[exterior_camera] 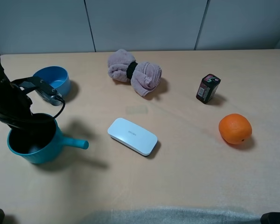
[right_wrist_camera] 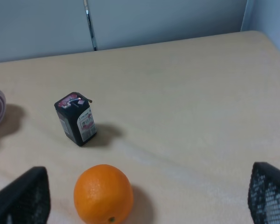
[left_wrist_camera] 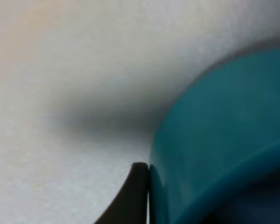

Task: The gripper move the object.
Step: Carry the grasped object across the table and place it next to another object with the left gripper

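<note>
The pan [exterior_camera: 45, 150] stood upright at the left of the table [exterior_camera: 186, 186], its handle pointing toward the white case [exterior_camera: 132, 136] and the blue bowl [exterior_camera: 53, 79] behind it. The left gripper [exterior_camera: 29, 122] was clamped on the pan's far rim. In the wrist view one black finger [left_wrist_camera: 139, 189] lay against the teal outer wall. The right gripper [right_wrist_camera: 147, 170] hung with its jaws wide apart near the orange [right_wrist_camera: 103, 193] and the carton [right_wrist_camera: 75, 119].
</note>
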`<action>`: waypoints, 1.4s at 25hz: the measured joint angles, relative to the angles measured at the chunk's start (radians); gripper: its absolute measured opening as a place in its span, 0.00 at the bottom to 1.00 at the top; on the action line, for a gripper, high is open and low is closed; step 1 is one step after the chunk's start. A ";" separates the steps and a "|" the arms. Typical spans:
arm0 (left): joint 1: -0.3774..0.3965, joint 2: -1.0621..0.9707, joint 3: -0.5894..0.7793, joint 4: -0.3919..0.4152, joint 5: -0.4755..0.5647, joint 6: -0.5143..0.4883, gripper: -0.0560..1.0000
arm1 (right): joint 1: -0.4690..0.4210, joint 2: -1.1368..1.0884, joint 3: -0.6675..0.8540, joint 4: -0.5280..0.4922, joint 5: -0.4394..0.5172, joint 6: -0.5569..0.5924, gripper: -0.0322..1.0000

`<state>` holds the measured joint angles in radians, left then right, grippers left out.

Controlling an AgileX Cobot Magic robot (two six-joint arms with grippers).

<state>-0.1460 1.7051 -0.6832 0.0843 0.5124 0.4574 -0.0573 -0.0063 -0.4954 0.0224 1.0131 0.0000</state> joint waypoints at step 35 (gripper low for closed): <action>-0.070 -0.304 -0.273 -0.047 0.404 -0.228 0.09 | 0.000 0.000 0.000 0.000 0.000 0.000 0.68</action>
<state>-0.2160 1.4013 -0.9561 0.0375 0.9160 0.2289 -0.0573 -0.0063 -0.4954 0.0224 1.0131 0.0000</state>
